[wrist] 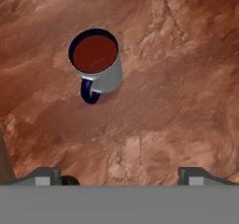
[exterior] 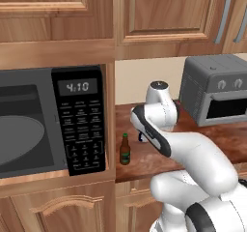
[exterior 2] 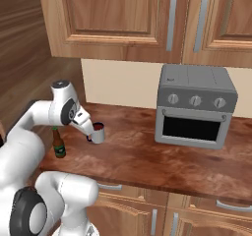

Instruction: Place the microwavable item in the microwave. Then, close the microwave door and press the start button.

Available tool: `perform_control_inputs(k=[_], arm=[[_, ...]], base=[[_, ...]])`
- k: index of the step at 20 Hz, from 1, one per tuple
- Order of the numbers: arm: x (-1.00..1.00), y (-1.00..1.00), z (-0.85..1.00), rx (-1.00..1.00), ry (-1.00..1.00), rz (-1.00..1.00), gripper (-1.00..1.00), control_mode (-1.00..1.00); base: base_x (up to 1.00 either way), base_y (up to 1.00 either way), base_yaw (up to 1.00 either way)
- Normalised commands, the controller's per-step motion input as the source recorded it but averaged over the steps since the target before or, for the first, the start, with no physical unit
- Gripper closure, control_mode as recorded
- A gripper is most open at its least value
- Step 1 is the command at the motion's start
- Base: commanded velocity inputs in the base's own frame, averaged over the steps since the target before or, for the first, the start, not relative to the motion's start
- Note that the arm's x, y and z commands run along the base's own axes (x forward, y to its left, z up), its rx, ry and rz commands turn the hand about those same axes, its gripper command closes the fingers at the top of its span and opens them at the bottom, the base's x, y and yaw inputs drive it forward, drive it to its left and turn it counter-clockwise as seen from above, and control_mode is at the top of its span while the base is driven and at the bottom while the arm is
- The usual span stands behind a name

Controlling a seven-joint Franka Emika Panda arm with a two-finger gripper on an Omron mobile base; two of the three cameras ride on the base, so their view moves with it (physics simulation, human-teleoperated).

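Right now my gripper point(wrist: 119, 175) hangs over the brown counter point(exterior 2: 162, 161) with its fingers spread wide, holding nothing. Through the hand view the white mug point(wrist: 97, 64) stands upright at about eleven o'clock from me, dark red inside, its blue handle turned toward me. Left of it stands the brown bottle point(exterior: 125, 150), and beyond that the black microwave point(exterior: 79, 120).

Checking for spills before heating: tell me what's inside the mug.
The mug stands upright on the counter; its inside shows a dark blue wall and a flat dark red surface a little way down, with no object in it. Whether that red is liquid or glaze cannot be told.
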Motion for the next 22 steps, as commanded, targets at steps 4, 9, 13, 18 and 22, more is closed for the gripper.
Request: perform_control_inputs(k=[4, 9, 13, 18, 22], arm=[[0.26, 0.04, -0.21, 0.0, 0.1, 0.0, -1.0, -1.0], [0.34, 0.1, -0.29, 0.0, 0.14, 0.0, -1.0, -1.0], [0.26, 0.03, -0.28, 0.0, 0.08, 0.0, -1.0, -1.0], [0.17, 0.0, -0.13, 0.0, 0.02, 0.0, -1.0, -1.0], [0.15, 0.01, -0.18, 0.0, 0.0, 0.0, -1.0, -1.0]], base=[[0.0, 0.0, 0.0], [0.0, 0.0, 0.0], [0.0, 0.0, 0.0], [0.0, 0.0, 0.0], [0.0, 0.0, 0.0]])
